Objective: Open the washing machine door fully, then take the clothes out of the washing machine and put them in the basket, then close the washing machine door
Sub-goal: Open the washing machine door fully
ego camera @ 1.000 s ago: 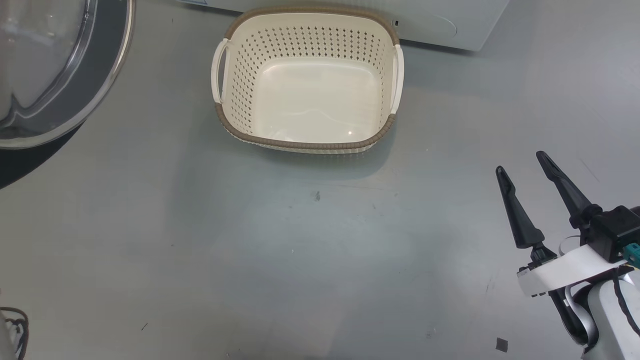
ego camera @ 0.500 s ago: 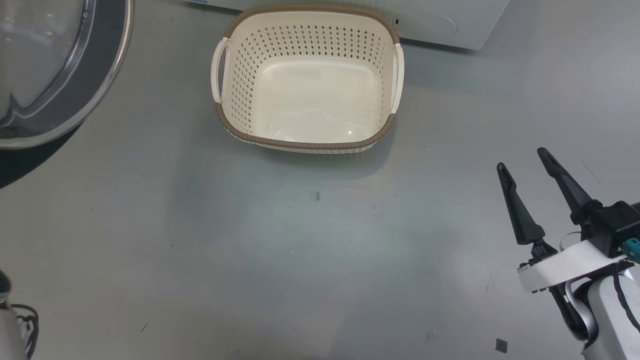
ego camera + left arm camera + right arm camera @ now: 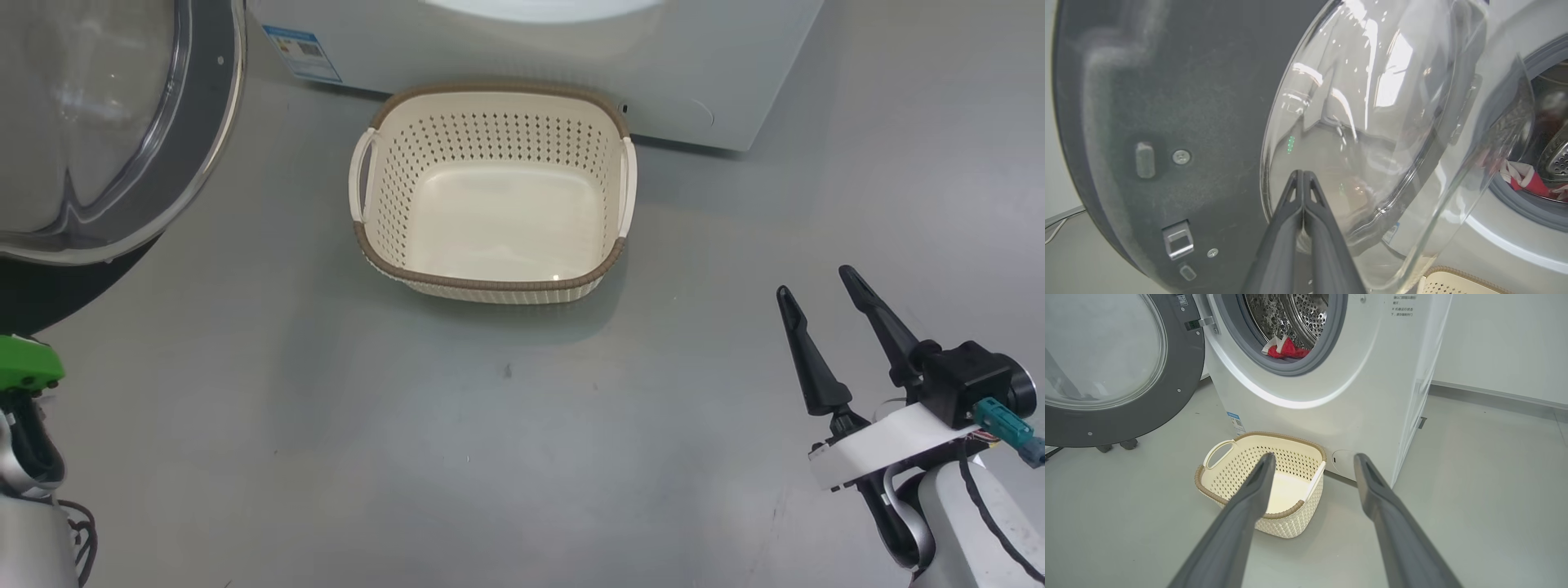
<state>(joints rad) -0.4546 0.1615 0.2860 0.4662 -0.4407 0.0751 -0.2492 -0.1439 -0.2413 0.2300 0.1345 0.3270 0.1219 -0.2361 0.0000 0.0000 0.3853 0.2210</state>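
The washing machine door [image 3: 208,122] stands swung open at the upper left, glass bowl bulging toward me. My left gripper [image 3: 1303,173] is shut and empty, its tips close to the edge of the door's glass bowl [image 3: 1372,102]; I cannot tell if they touch. Red and white clothes [image 3: 1286,349] lie at the front of the steel drum [image 3: 1302,314] of the washing machine [image 3: 1372,375]. The cream basket [image 3: 490,286] sits empty on the floor against the washer's front. My right gripper [image 3: 815,282] is open, well right of the basket, and it points at the basket [image 3: 1278,435].
A blue label [image 3: 302,53] marks the washer's lower left corner. Grey floor spreads before and right of the basket. My left arm's green-capped part [image 3: 24,367] is at the lower left. Two small dark objects [image 3: 1112,446] sit below the door. A wall's skirting [image 3: 1494,396] runs at right.
The head camera has shifted: the basket sits lower in the picture and more of the washer's front shows. My left arm's green part has come into view at lower left.
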